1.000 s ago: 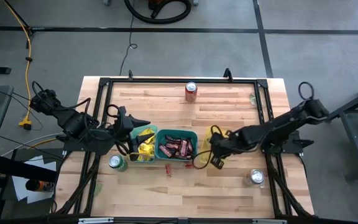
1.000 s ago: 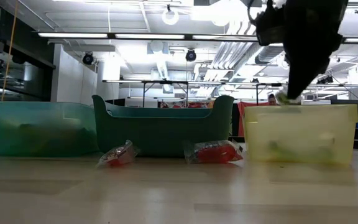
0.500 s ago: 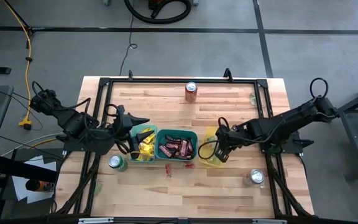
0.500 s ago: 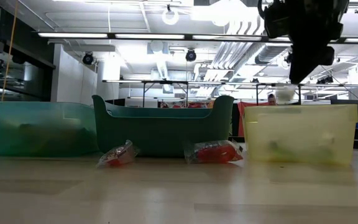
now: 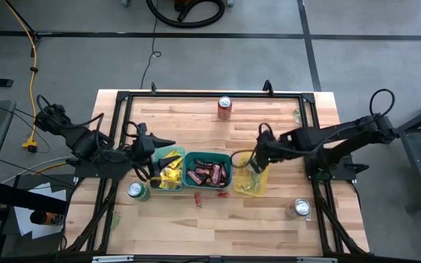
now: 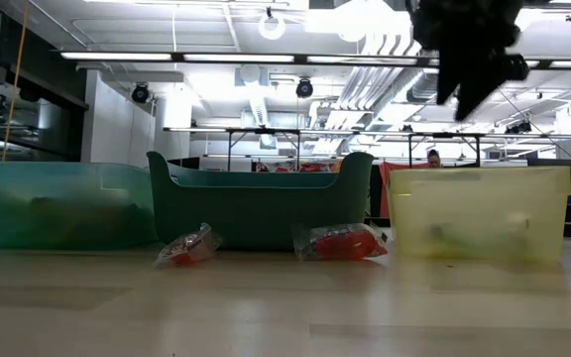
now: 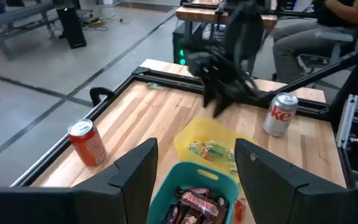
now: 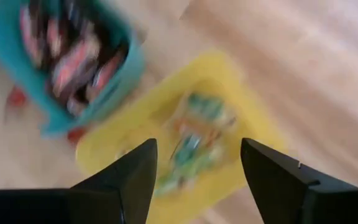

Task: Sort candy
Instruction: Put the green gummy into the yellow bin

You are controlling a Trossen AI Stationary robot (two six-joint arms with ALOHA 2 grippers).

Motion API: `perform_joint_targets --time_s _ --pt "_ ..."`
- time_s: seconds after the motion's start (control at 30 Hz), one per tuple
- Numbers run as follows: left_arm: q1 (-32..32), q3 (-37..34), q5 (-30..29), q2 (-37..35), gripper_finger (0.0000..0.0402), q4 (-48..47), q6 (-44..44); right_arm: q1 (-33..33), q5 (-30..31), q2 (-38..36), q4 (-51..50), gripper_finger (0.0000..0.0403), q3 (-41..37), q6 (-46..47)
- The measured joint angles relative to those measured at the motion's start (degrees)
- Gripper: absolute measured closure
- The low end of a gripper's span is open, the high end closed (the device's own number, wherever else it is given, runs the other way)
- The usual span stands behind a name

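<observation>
Three bins stand in a row. A light teal bin (image 5: 168, 172) holds yellow packets, a darker teal bin (image 5: 209, 171) holds brown-red bars (image 7: 194, 202), and a yellow bin (image 5: 251, 180) holds green-tinted sweets (image 8: 191, 134). Two red-wrapped sweets (image 6: 186, 246) (image 6: 343, 241) lie on the table in front of the middle bin. My right gripper (image 8: 197, 186) is open and empty above the yellow bin's far part (image 5: 259, 155). My left gripper (image 7: 194, 186) is open and empty over the light teal bin's left rim (image 5: 152, 157).
A red can (image 5: 225, 107) stands at the far edge. A green can (image 5: 137, 191) stands near the left bin, and a silver can (image 5: 301, 208) stands at the near right. A dark frame (image 5: 123, 96) runs along the table's edges. Bare wood lies along the near edge.
My right gripper has risen and gone from the yellow bin's near rim toward the table's far edge. A small pale sweet that was at its fingertips a second ago has dropped into the yellow bin.
</observation>
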Motion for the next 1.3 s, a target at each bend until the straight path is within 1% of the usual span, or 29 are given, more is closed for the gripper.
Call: perform_joint_targets --time_s 0.13,0.27,0.33,0.37,0.43,0.53,0.6,0.67,0.73,0.8,0.97,1.03,1.13,1.23,1.3 --pt "1.13 0.02 0.10 -0.75 0.0200 -0.04 3.77 -2.94 9.75 0.00 -6.31 0.0179 5.47 4.01" --pt "3.31 0.02 1.44 -1.59 0.0200 -0.01 6.05 -7.44 20.08 -0.02 -13.34 0.0191 8.93 12.36" --pt "4.81 0.04 4.35 -1.58 0.0200 -0.29 7.82 -10.24 22.66 -0.02 -15.90 0.0197 9.27 15.04" --pt "5.63 0.04 5.90 -1.55 0.0200 -0.81 8.97 -11.98 23.01 -0.02 -16.79 0.0201 9.23 15.99" --pt "7.48 0.04 8.04 -1.54 0.0200 -2.36 11.01 -15.53 22.55 -0.02 -16.95 0.0206 8.25 16.18" --pt "11.30 -0.27 8.28 -1.23 0.0200 -4.84 12.26 -21.21 20.40 0.21 -17.13 0.0211 6.72 15.00" --pt "14.85 -2.23 8.64 -1.60 0.0200 -3.85 13.66 -25.15 19.80 0.34 -17.03 0.0212 5.93 12.91" --pt "18.89 -5.00 10.90 -2.31 0.0200 -2.76 14.62 -29.39 19.79 0.58 -16.49 0.0213 5.33 10.78" --pt "23.44 -8.82 14.42 -3.21 0.0200 1.33 14.74 -34.09 19.90 0.57 -14.94 0.0213 4.40 6.79" --pt "27.86 -13.56 19.84 -4.00 0.0200 7.70 15.21 -38.92 19.76 0.59 -11.62 0.0213 3.07 1.61" --pt "38.69 -25.05 35.05 -4.01 0.0200 31.11 16.18 -50.74 16.53 1.12 -4.38 0.0213 0.58 -8.61" --pt "42.97 -28.01 39.51 -3.23 0.0200 37.90 15.09 -54.47 14.55 1.85 -2.46 0.0213 -0.04 -11.26" --pt "47.96 -29.33 43.11 -1.68 0.0200 41.87 11.39 -58.95 11.32 4.31 -1.26 0.0213 -0.83 -15.92" --pt "51.76 -29.33 44.74 -1.01 0.0200 42.42 10.69 -61.33 11.97 7.88 -1.53 0.0213 -0.83 -19.70" --pt "53.94 -29.33 46.19 -0.70 0.0200 42.40 11.24 -62.10 12.30 10.39 -1.55 0.0213 -0.83 -19.84"
